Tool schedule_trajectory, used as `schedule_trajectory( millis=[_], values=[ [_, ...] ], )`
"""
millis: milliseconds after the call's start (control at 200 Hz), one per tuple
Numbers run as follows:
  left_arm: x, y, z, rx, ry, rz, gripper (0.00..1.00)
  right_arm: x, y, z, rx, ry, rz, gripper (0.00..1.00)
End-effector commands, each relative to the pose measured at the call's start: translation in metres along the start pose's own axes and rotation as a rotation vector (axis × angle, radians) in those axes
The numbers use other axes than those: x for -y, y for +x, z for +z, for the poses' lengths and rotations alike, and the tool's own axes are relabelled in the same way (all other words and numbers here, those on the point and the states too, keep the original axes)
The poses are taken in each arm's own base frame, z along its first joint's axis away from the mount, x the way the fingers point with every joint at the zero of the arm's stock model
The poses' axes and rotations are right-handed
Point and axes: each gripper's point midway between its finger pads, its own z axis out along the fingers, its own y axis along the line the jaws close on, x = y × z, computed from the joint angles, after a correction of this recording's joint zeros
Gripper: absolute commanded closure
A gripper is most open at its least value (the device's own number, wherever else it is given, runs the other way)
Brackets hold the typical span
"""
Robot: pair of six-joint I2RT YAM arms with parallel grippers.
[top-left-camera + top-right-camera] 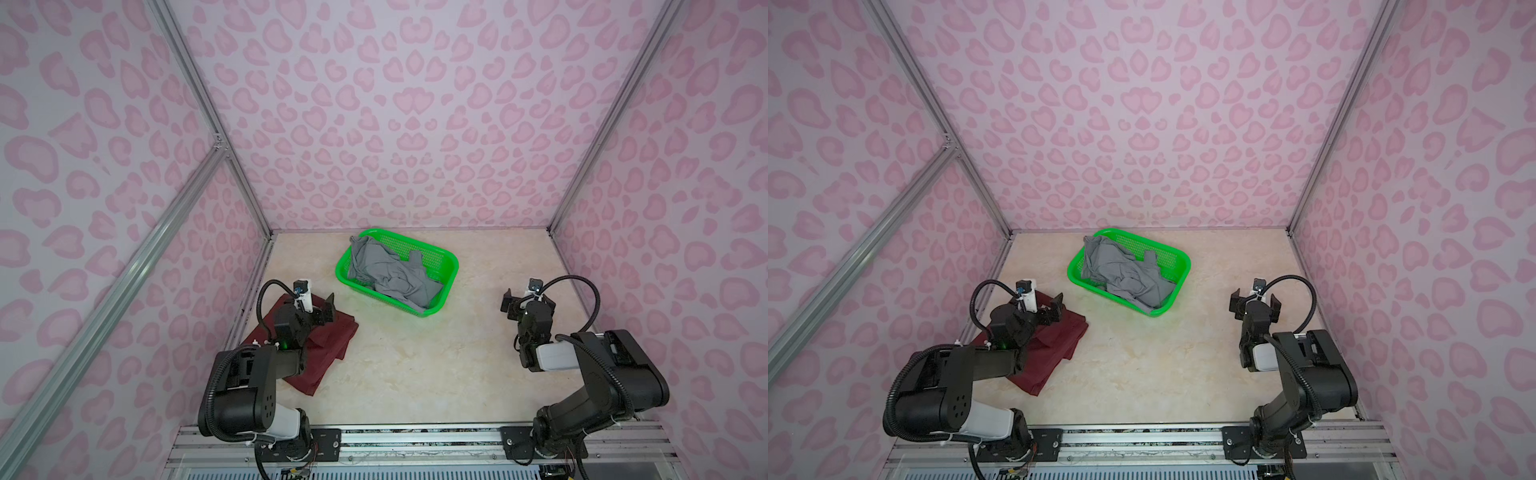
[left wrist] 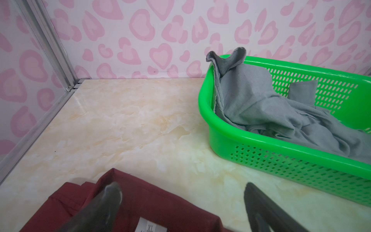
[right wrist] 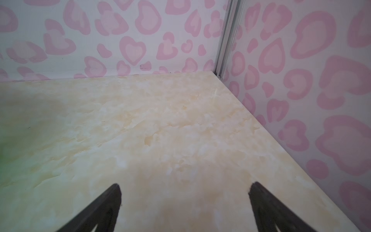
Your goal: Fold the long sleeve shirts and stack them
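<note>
A dark maroon long sleeve shirt [image 1: 332, 340] [image 1: 1059, 340] lies folded on the left of the table. Its white neck label [image 2: 149, 227] shows in the left wrist view. My left gripper [image 1: 322, 309] [image 1: 1054, 307] [image 2: 181, 190] hovers open over the far edge of that shirt [image 2: 152, 200] and holds nothing. The grey long sleeve shirt [image 1: 382, 266] [image 1: 1117, 266] [image 2: 261, 104] lies crumpled in the green basket [image 1: 434, 254] [image 1: 1167, 257] [image 2: 291, 166], one corner draped over the rim. My right gripper [image 1: 528, 301] [image 1: 1255, 301] [image 3: 185, 187] stands open and empty over bare table at the right.
The cream marble-patterned table [image 1: 415, 365] [image 3: 160, 130] is walled in by pink heart-print panels on three sides. Aluminium posts [image 1: 582, 166] stand at the back corners. Both arm bases sit on a metal rail [image 1: 415, 440] along the front edge.
</note>
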Motion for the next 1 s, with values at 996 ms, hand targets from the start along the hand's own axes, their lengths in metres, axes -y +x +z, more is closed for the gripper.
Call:
schedule_trajectory(
  millis=[996],
  values=[
    [0.002,-0.020,-0.005,0.046,-0.007,0.010,0.03,-0.005,-0.056,-0.016,0.041,0.073,-0.070,0.00]
  ],
)
